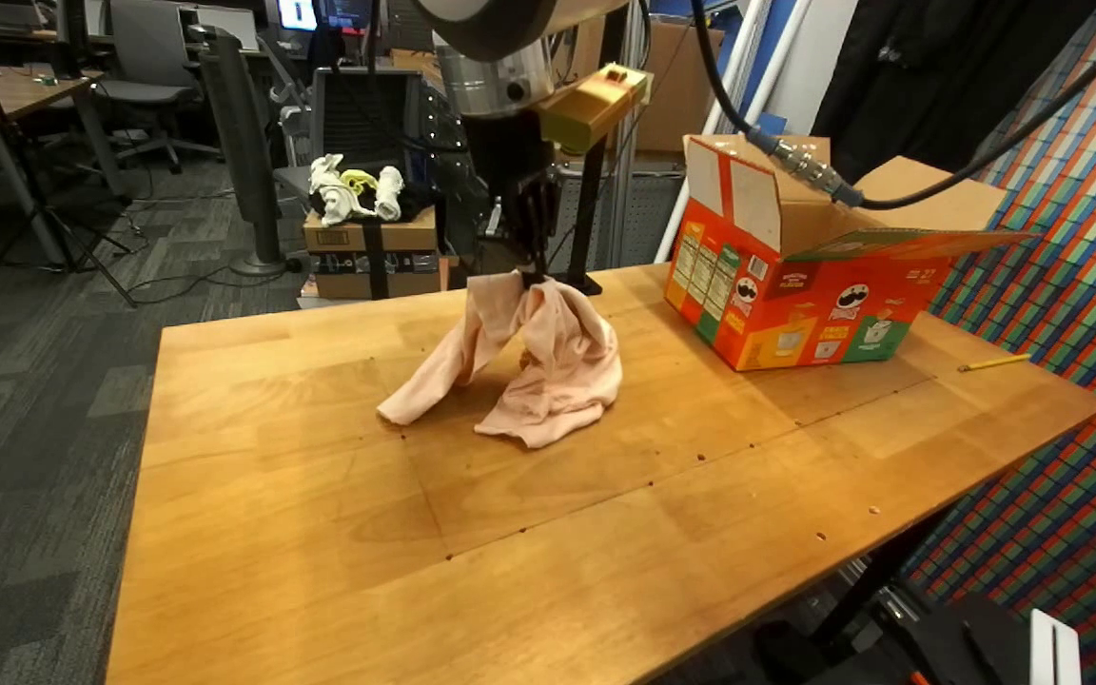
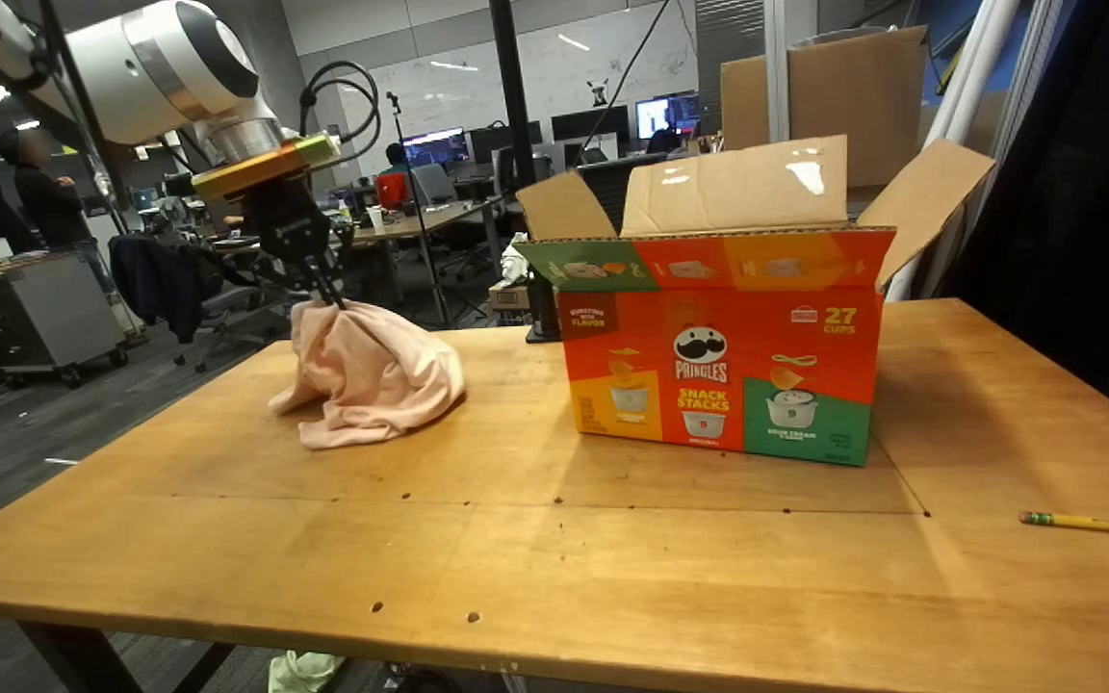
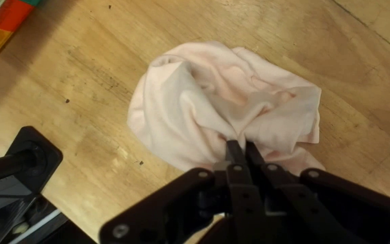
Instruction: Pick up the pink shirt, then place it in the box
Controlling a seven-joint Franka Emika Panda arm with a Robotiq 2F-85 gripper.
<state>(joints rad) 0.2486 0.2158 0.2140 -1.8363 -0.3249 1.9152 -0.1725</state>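
Observation:
The pink shirt is bunched and partly lifted off the wooden table, with its lower folds resting on the tabletop. It also shows in an exterior view and in the wrist view. My gripper is shut on a pinched fold at the top of the shirt. It shows in both exterior views just above the table. The open-topped red Pringles box stands on the table apart from the shirt, flaps spread. It also shows in an exterior view; its inner floor is hidden. Its corner shows in the wrist view.
A yellow pencil lies on the table beyond the box. A black post with a square base stands at the table's edge. A cable hangs in front of the box in an exterior view. Cardboard boxes with cloths stand behind the table.

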